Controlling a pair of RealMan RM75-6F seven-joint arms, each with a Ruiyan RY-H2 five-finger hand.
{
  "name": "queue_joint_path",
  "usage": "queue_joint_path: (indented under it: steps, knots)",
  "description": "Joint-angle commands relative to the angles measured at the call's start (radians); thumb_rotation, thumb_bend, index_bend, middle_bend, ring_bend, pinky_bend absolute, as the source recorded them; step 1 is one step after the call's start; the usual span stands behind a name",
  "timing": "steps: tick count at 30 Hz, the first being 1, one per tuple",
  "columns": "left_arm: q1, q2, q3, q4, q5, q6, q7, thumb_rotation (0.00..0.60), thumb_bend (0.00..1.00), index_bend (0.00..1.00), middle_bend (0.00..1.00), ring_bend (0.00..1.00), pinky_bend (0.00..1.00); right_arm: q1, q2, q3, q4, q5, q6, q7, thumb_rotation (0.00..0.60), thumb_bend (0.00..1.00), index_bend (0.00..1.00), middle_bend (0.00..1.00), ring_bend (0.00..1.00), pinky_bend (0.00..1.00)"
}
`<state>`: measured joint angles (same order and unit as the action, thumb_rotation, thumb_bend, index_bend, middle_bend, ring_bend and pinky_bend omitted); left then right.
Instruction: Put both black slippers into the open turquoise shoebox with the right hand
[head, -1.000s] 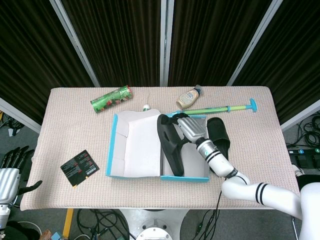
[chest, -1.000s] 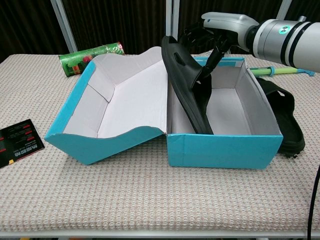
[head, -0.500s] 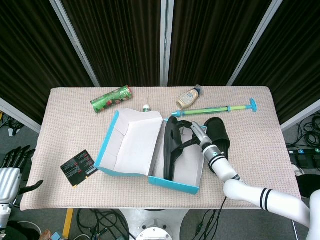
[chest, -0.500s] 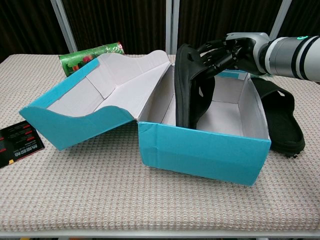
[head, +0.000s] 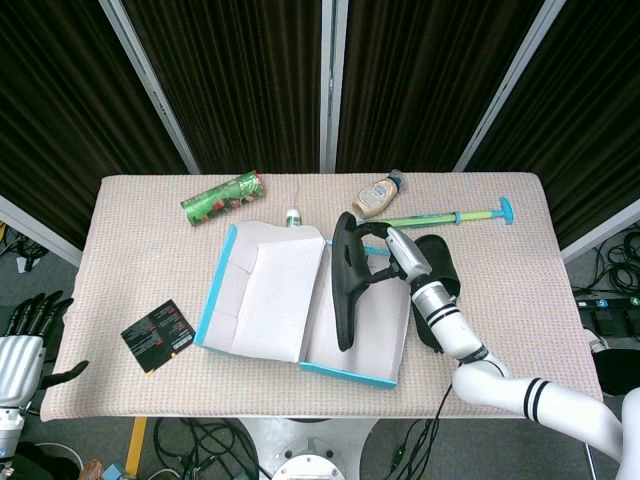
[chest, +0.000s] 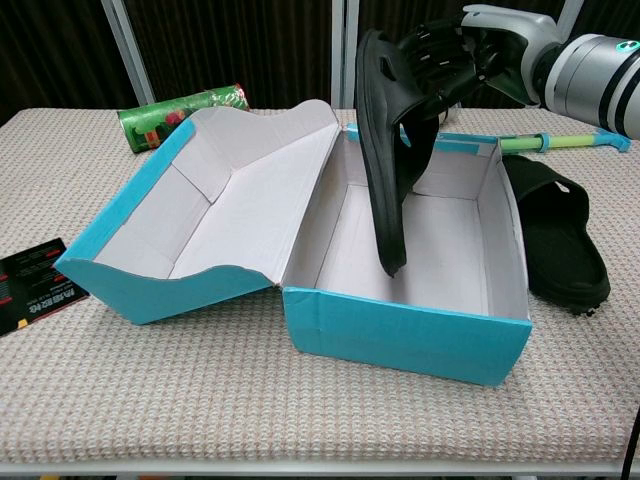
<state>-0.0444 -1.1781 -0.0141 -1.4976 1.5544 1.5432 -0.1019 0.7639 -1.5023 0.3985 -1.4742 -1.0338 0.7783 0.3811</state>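
My right hand grips a black slipper by its strap and holds it on edge, heel down, raised above the open turquoise shoebox. The box sits skewed on the table, its lid folded open to the left. A second black slipper lies flat on the cloth just right of the box. My left hand hangs off the table's left edge, fingers spread and holding nothing.
A green patterned tube, a sauce bottle and a green-and-teal stick lie along the far side. A black card rests at the front left. A small white object sits behind the box.
The right hand has lifted the slipper up out of the box; its heel now hangs above the box floor. The box has shifted and turned slightly on the cloth.
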Motion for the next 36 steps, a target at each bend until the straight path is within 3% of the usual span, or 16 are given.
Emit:
queue_joint_path:
  steps: [1, 9, 25, 28, 30, 33, 36]
  knots:
    - [-0.001, 0.002, -0.001, -0.004, -0.001, -0.002, 0.004, 0.6, 0.06, 0.14, 0.06, 0.02, 0.09, -0.017, 0.014, 0.015, -0.029, 0.017, -0.034, 0.08, 0.6, 0.0, 0.46, 0.39, 0.15, 0.08]
    - [0.0, 0.0, 0.002, -0.006, -0.002, -0.003, 0.004, 0.6, 0.06, 0.14, 0.06, 0.02, 0.09, -0.003, -0.01, 0.003, -0.056, 0.126, -0.068, 0.074, 0.6, 0.0, 0.45, 0.39, 0.15, 0.07]
    - [0.003, -0.007, 0.005, 0.007, -0.003, -0.004, -0.012, 0.6, 0.06, 0.14, 0.06, 0.02, 0.09, 0.048, -0.154, -0.043, 0.041, 0.208, 0.043, -0.131, 0.6, 0.0, 0.43, 0.38, 0.15, 0.0]
    - [0.004, -0.01, 0.007, 0.01, -0.003, -0.005, -0.015, 0.6, 0.06, 0.14, 0.06, 0.02, 0.09, 0.054, -0.174, -0.052, 0.065, 0.192, 0.058, -0.164, 0.6, 0.0, 0.39, 0.36, 0.12, 0.0]
    - [0.005, -0.011, 0.008, 0.012, -0.002, -0.003, -0.017, 0.6, 0.06, 0.14, 0.06, 0.02, 0.09, 0.055, -0.182, -0.059, 0.077, 0.165, 0.061, -0.174, 0.6, 0.0, 0.31, 0.31, 0.07, 0.0]
    - [0.006, -0.011, 0.007, 0.014, -0.003, -0.002, -0.02, 0.6, 0.06, 0.14, 0.06, 0.02, 0.09, 0.051, -0.181, -0.066, 0.08, 0.128, 0.061, -0.173, 0.6, 0.0, 0.08, 0.16, 0.0, 0.0]
    - [0.006, -0.012, 0.007, 0.017, -0.004, -0.003, -0.023, 0.6, 0.06, 0.14, 0.06, 0.02, 0.09, 0.042, -0.171, -0.074, 0.074, 0.085, 0.064, -0.166, 0.6, 0.0, 0.0, 0.03, 0.0, 0.0]
